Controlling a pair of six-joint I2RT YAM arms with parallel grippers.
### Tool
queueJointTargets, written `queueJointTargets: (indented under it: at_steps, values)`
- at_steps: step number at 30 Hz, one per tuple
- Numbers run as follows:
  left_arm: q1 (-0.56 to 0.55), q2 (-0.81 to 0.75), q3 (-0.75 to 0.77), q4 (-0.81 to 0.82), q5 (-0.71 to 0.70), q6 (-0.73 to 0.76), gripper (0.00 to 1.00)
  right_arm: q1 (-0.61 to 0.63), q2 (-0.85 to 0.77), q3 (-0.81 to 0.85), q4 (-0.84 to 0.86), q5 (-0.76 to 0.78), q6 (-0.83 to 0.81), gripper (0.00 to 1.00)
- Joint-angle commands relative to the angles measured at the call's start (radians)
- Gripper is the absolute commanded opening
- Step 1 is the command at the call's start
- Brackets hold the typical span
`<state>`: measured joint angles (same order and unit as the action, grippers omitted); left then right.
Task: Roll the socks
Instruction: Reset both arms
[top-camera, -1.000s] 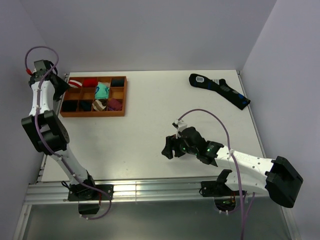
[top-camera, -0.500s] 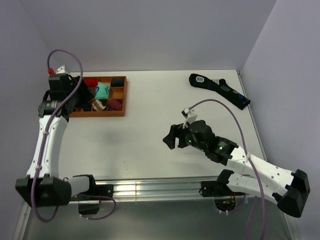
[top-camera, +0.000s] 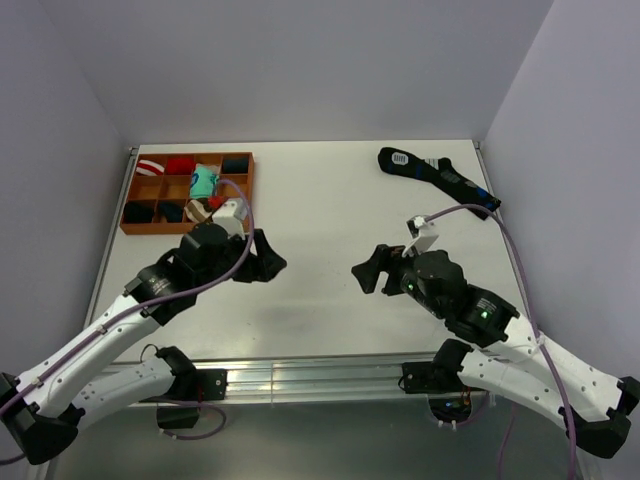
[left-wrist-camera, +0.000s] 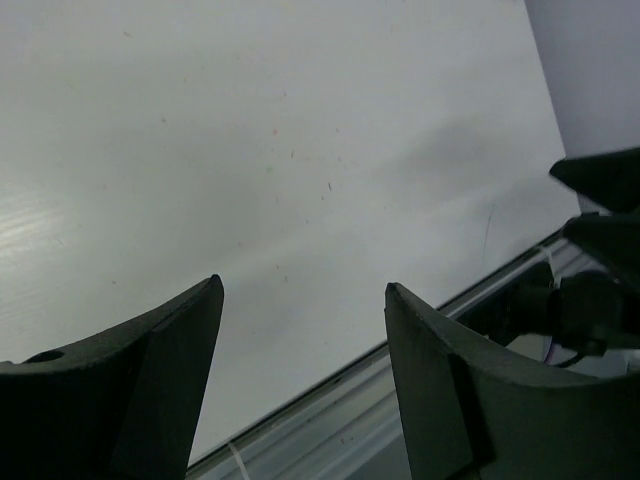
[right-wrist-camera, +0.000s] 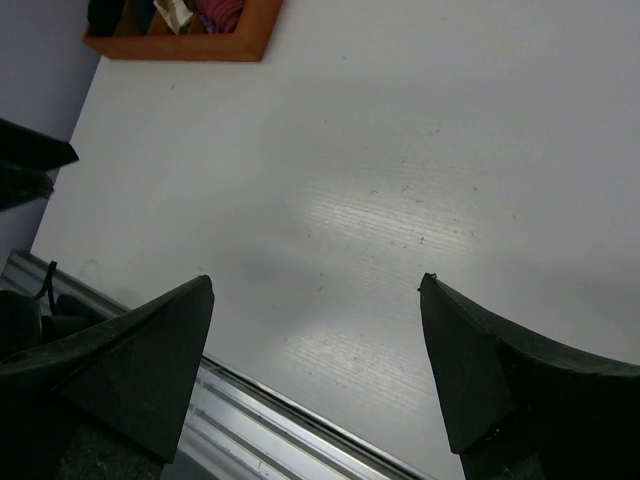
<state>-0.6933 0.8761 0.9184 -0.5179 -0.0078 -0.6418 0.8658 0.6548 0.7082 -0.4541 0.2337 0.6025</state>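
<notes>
White table (top-camera: 320, 200) carries a wooden tray (top-camera: 248, 195) of rolled bundles at far left. Mid-table, the left fingers (top-camera: 268, 258) and right fingers (top-camera: 368, 272) hover spread wide and empty. Black socks with a striped part lie loose at far right. Probably best to head for one sock first, then come in low on its cuff.

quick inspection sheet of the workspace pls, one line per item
surface: white table, a few faint specks
job's things: dark socks, flat, far right
clutter: orange tray of rolled bundles, far left
grippers: left pincer open, empty; right pincer open, empty; both above the table
cables: purple cable on left arm and purple cable on right arm, looping free
surroundings: plain walls; metal rail at near edge
</notes>
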Motion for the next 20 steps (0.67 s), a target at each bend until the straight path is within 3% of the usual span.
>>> queueJointTargets:
  at_steps: [1,20]
  values:
    - [-0.084,-0.025,-0.029,0.104,-0.096,-0.055,0.72,-0.005,-0.029,0.056,-0.067,0.075,0.023,0.91]
    - [-0.117,0.006,-0.024,0.142,-0.1,-0.07,0.72,-0.005,-0.104,0.008,-0.084,0.067,0.003,0.93]
